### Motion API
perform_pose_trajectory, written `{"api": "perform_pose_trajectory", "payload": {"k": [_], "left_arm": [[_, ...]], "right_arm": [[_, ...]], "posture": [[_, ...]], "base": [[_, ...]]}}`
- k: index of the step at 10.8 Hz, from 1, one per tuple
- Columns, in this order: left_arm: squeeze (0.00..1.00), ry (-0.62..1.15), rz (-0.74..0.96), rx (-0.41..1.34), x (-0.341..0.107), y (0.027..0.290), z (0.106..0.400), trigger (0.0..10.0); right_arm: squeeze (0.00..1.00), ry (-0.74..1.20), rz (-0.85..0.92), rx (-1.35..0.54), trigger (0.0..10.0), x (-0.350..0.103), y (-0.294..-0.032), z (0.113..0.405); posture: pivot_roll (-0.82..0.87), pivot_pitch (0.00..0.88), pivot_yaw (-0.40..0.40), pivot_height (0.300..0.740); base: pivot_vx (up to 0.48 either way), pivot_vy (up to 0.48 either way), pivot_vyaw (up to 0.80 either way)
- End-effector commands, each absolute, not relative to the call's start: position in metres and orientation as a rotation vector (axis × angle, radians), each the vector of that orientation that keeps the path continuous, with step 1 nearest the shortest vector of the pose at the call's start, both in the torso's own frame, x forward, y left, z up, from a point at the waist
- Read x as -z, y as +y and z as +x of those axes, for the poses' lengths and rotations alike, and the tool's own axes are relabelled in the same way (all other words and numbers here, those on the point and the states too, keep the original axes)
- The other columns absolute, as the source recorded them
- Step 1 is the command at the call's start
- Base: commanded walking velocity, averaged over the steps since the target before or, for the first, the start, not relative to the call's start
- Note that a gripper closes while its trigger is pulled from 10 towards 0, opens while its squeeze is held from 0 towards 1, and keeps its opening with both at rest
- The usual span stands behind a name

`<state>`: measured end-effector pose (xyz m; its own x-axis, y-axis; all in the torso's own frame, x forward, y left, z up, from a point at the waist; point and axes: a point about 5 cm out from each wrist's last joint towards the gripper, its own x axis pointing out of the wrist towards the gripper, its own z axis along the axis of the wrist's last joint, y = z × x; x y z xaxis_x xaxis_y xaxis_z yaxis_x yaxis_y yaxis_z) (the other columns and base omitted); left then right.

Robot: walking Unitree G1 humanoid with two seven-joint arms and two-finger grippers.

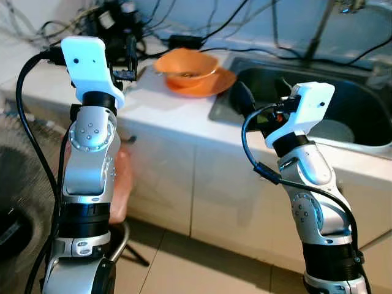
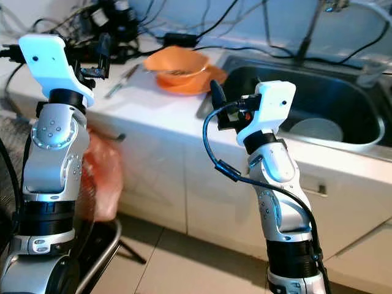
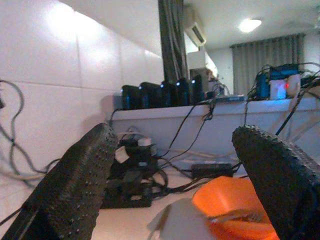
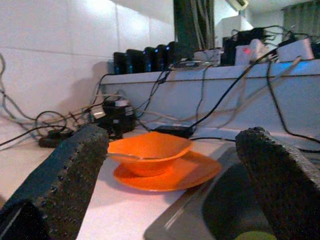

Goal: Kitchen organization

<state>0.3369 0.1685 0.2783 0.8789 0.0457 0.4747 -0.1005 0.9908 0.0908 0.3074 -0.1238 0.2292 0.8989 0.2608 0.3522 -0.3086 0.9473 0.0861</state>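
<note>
Left eye view: an orange bowl [image 1: 187, 66] sits on an orange plate [image 1: 211, 84] on the white surface [image 1: 165, 113], just beside the sink [image 1: 343, 104]. The left gripper [image 1: 130, 58] is raised near the bowl, the right gripper [image 1: 245, 101] at the sink's near corner.

Right eye view: a pale dish [image 2: 315, 130] lies in the basin; its shape is hard to make out.

Left wrist view: jaws spread, holding nothing, bowl cut off below. A cluster of cables [image 3: 135, 180] lies behind.

Right wrist view: jaws released and empty, framing bowl and plate. Judged best: approach level, clamp the rim, avoid the utensil inside.
</note>
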Motion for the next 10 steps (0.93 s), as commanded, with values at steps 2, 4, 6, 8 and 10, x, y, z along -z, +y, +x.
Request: {"api": "perform_pose_trajectory", "payload": {"k": [2, 4, 6, 8, 10], "left_arm": [[0.0, -0.508, 0.115, -0.06, -0.2815, 0.166, 0.3347, 10.0], [0.0, -0.505, 0.117, -0.062, -0.2805, 0.1668, 0.3348, 10.0], [0.0, -0.502, 0.109, -0.06, -0.279, 0.1652, 0.3353, 10.0], [0.0, -0.495, 0.103, -0.061, -0.2774, 0.1638, 0.3361, 10.0], [0.0, -0.486, 0.106, -0.064, -0.2756, 0.1646, 0.3363, 10.0]], "right_arm": [[0.0, -0.377, 0.137, -0.284, 10.0, -0.236, -0.1265, 0.3076], [0.0, -0.373, 0.135, -0.286, 10.0, -0.2348, -0.1261, 0.3072], [0.0, -0.367, 0.13, -0.285, 10.0, -0.2329, -0.127, 0.3067], [0.0, -0.365, 0.127, -0.283, 10.0, -0.2327, -0.1281, 0.3058], [0.0, -0.365, 0.124, -0.28, 10.0, -0.2328, -0.1284, 0.3056]], "posture": [[-0.01, 0.03, -0.011, 0.74], [-0.01, 0.03, -0.012, 0.74], [-0.02, 0.029, -0.011, 0.74], [-0.02, 0.033, -0.013, 0.74], [-0.02, 0.038, -0.015, 0.74]], "base": [[0.412, 0.127, 0.0], [0.392, 0.278, 0.0], [0.338, 0.306, 0.0], [0.15, 0.157, 0.0], [0.0, 0.0, 0.0]]}}
